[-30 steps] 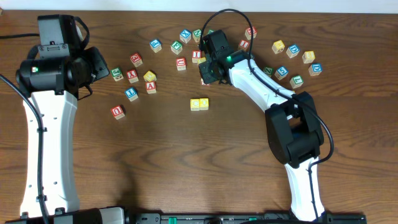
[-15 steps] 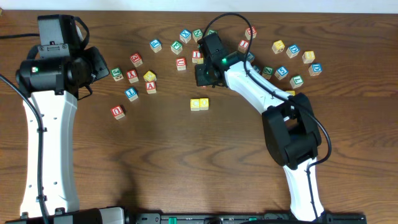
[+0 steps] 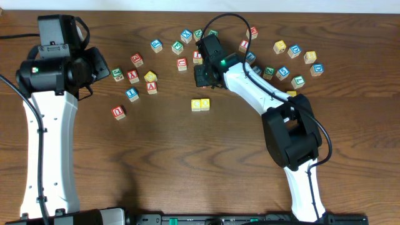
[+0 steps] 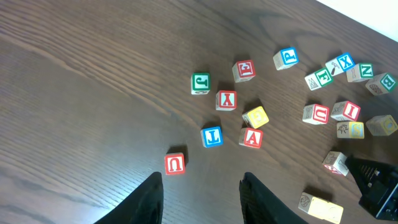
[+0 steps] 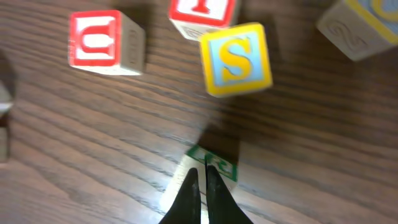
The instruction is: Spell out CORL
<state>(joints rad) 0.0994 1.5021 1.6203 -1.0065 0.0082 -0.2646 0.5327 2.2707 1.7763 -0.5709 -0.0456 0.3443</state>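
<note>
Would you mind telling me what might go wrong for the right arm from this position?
The right fingers are shut, with their tips at the green-lettered cube rather than around it, so a nudge may twist or tip it. The yellow S cube and red U cube sit close, and a sweep could knock them. The yellow pair already placed could be shoved out of line when the cube arrives.

right gripper closed, left gripper ajar
</note>
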